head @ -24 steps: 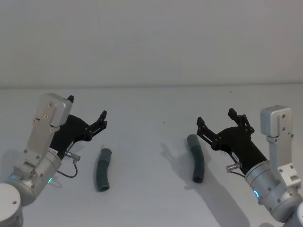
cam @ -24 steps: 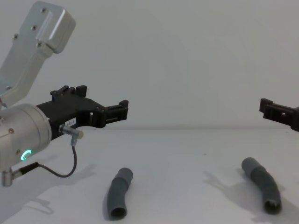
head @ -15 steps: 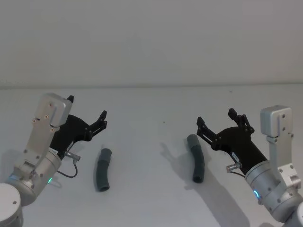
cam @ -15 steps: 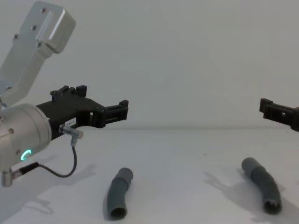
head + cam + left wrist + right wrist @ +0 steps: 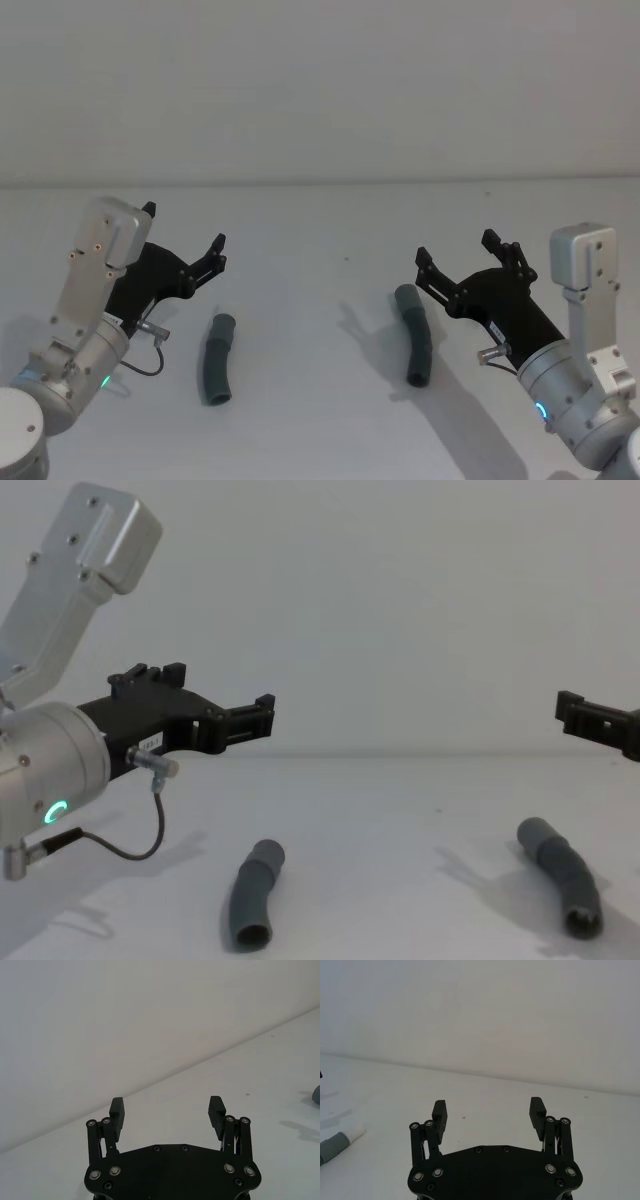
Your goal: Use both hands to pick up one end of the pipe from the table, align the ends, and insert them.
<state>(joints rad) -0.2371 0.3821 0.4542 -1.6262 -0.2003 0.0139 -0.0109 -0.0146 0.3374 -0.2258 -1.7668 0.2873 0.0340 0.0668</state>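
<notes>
Evidently pickup has not begun. Above the table [image 5: 320, 215] the left gripper [image 5: 184, 225] hovers wide open and empty, the left hose piece [image 5: 216, 358] lying at its five o'clock. Equally spread and empty, the right gripper [image 5: 456, 247] has the right hose piece [image 5: 416, 345] at seven o'clock. Next, likely: each descends astride its piece.

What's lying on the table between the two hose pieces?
Nothing: in the head view the white table between the left hose piece and the right hose piece is bare, apart from a shadow beside the right one.
</notes>
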